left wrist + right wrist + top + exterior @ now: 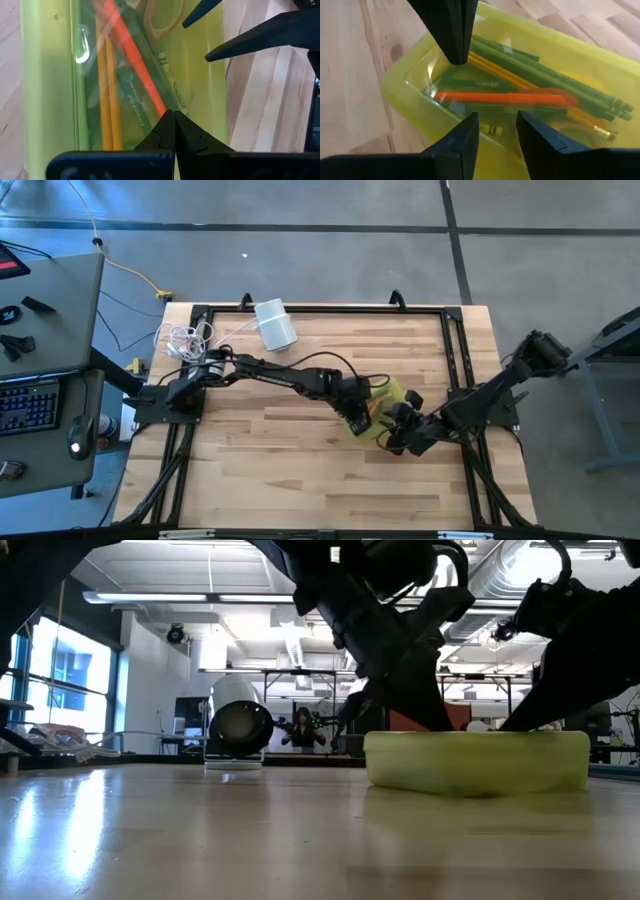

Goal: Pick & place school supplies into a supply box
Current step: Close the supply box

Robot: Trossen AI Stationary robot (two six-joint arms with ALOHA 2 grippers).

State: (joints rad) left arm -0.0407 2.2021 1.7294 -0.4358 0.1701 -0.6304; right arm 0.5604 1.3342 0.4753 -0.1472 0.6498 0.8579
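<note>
The yellow-green supply box (392, 392) lies flat and closed on the table (280, 470), right of centre; it also shows in the low view (475, 760). Through its lid I see an orange pen (135, 60), yellow pencils (107, 100), green pencils (545, 75) and a looped scissors handle (165, 25). My left gripper (174, 116) is shut, its tips on the lid (457, 55). My right gripper (497, 125) is open over the box's right-hand rim, opposite the left one (196, 42). My left gripper presses its shut fingertips (456, 47) down on the box's lid (445, 75), near one end, coming from above at a slant from the table's left. The box lies flat on the table. My right gripper's open fingers stand over the box's rim (485, 142); I cannot tell whether they touch it.
A white cylinder (275, 325) lies on its side at the far left of the table, also in the low view (240, 730). A coiled white cord (185, 338) lies at the far left corner. A black frame (320, 308) runs round the table. The near half is bare wood.
</note>
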